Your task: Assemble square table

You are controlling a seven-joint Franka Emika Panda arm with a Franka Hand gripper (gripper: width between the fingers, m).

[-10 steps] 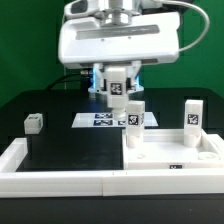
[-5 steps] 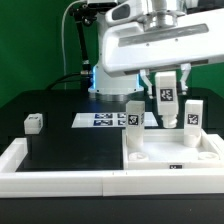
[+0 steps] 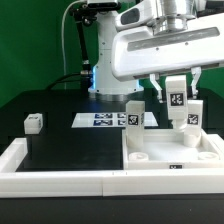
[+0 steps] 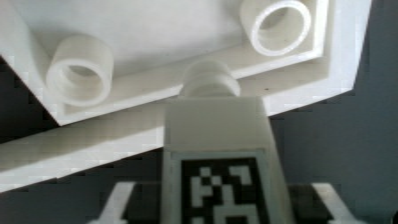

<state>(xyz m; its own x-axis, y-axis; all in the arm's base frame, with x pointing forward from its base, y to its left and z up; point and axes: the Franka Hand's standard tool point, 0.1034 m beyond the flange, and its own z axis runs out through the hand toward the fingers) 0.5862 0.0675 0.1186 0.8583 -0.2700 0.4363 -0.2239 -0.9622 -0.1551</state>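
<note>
**Exterior view:** the gripper [image 3: 176,94], clenched on a tagged leg [image 3: 178,110], hangs above the square slab [image 3: 170,154], which lies on the tabletop [image 3: 60,150] at the exterior view's right.

**Wrist view:** the leg's tip sits between two sockets [image 4: 80,72]. Centre it over one, keep it vertical, then lower gently.

text: none legible | pattern tags: leg [image 3: 176,101], marker board [image 3: 101,120]

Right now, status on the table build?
Gripper shut on held leg, above the square slab. Two upright legs on slab; fourth leg loose at exterior view's left. One upright leg close beside held leg: watch clearance.
</note>
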